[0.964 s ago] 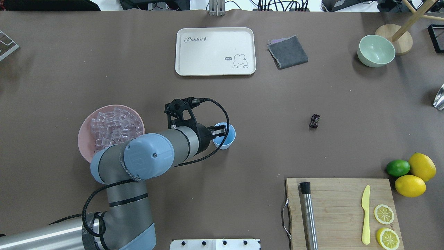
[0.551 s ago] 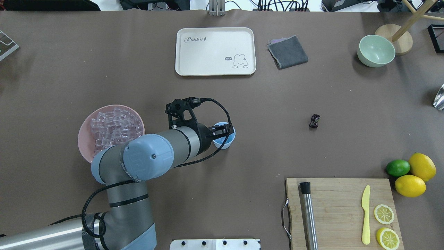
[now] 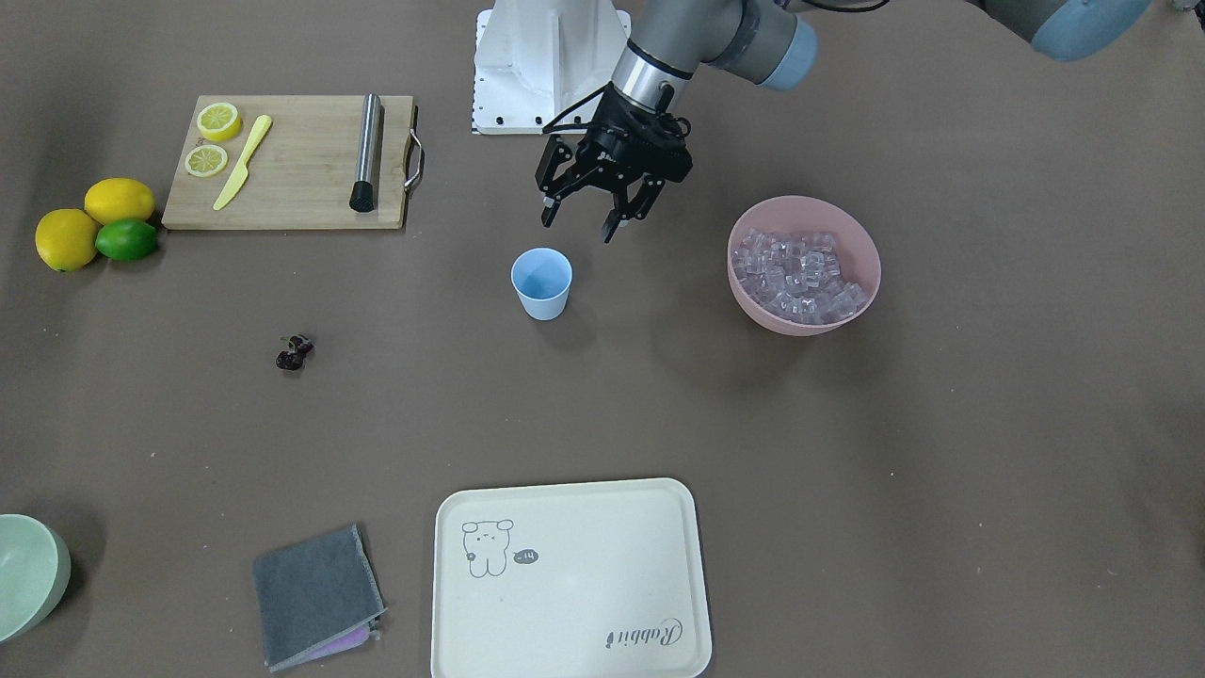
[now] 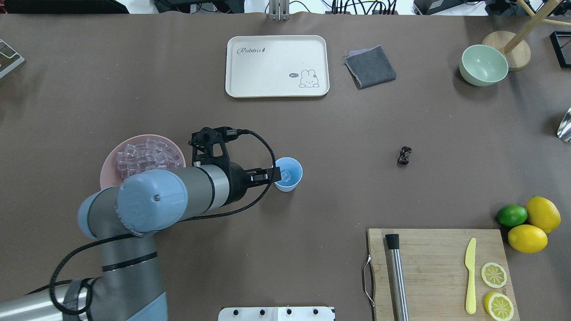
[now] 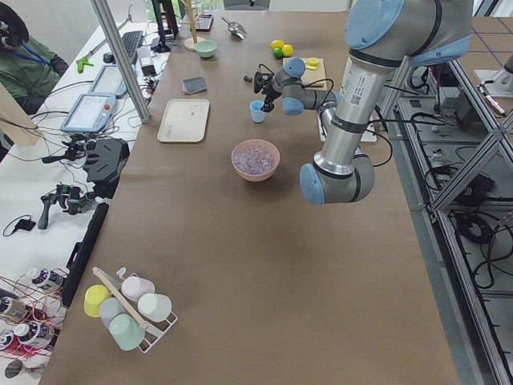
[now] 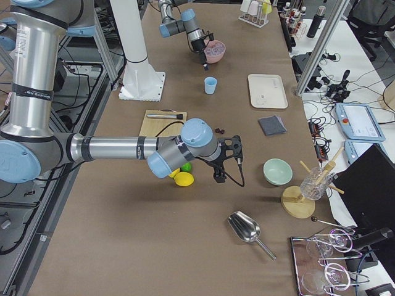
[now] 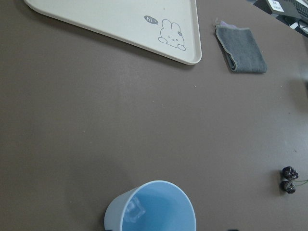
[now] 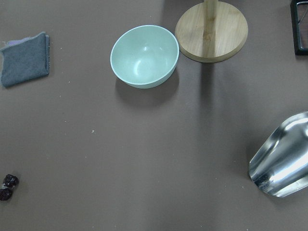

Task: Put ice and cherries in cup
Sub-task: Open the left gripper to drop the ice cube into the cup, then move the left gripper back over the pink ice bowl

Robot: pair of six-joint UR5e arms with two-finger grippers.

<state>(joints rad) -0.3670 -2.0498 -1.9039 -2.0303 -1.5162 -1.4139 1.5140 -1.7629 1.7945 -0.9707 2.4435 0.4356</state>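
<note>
The light blue cup (image 4: 291, 182) stands upright at mid-table and also shows in the front view (image 3: 541, 282) and the left wrist view (image 7: 151, 209). One clear ice cube (image 4: 286, 176) lies inside it (image 7: 134, 209). My left gripper (image 3: 576, 226) is open and empty, raised beside the cup on the pink bowl's side (image 4: 270, 174). The pink bowl (image 3: 753, 301) holds many ice cubes (image 3: 800, 273). The dark cherries (image 4: 404, 155) lie on the table right of the cup (image 7: 289, 179). My right gripper (image 6: 217, 177) hovers near the cherries; I cannot tell if it is open.
A cream tray (image 4: 276, 91) and a grey cloth (image 4: 370, 67) lie at the far side. A pale green bowl (image 4: 483, 65), a wooden stand (image 8: 211, 31) and a metal scoop (image 8: 281, 161) are far right. A cutting board (image 4: 437, 267) with knife, lemon slices and steel rod, lemons and a lime (image 4: 511, 215) are near right.
My left gripper was over the cup with a clear cube between its fingers. It has opened and drawn back toward the pink bowl. The cube now lies in the cup.
</note>
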